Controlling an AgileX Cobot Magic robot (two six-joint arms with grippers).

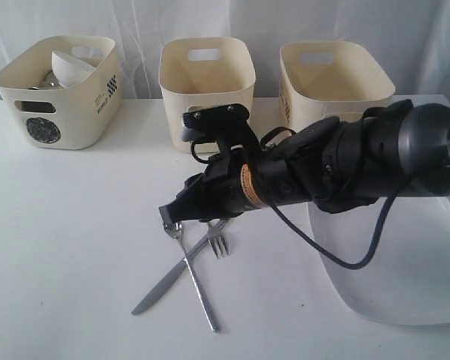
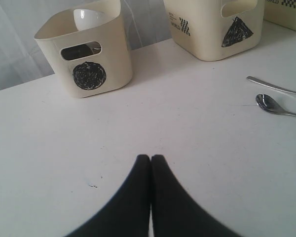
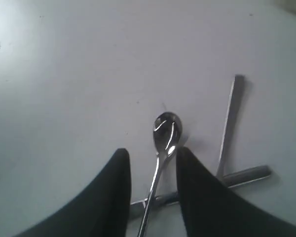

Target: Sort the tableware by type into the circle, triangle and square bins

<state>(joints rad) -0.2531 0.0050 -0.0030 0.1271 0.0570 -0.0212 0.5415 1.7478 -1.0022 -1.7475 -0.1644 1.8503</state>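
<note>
1. The steel spoon [image 3: 166, 129] lies on the white counter [image 1: 75, 240] in the middle of the scene, crossed with the knife [image 1: 161, 289] and beside the fork [image 1: 219, 244].
2. The right gripper [image 3: 152, 152] is partly open above the spoon. It holds nothing, and its black fingers [image 3: 116, 187] do not visibly touch the steel.
3. The left gripper [image 2: 150, 159] is closed and empty, hovering over bare counter.
4. The spoon is likely light, stiff and slippery. It is thin, polished and flat on a smooth surface, so a pinch across the narrow handle seems the best hold. The crossed knife may be dragged along.
5. The three cream plastic tubs are rounded, with handle slots. The circle tub [image 1: 60, 90] already holds a glossy white bowl [image 1: 71, 67].
6. The triangle tub [image 2: 212, 29] and the square tub [image 1: 334, 75] stand beside it.
7. The large white square plate [image 1: 405, 285] lies to the right.
</note>
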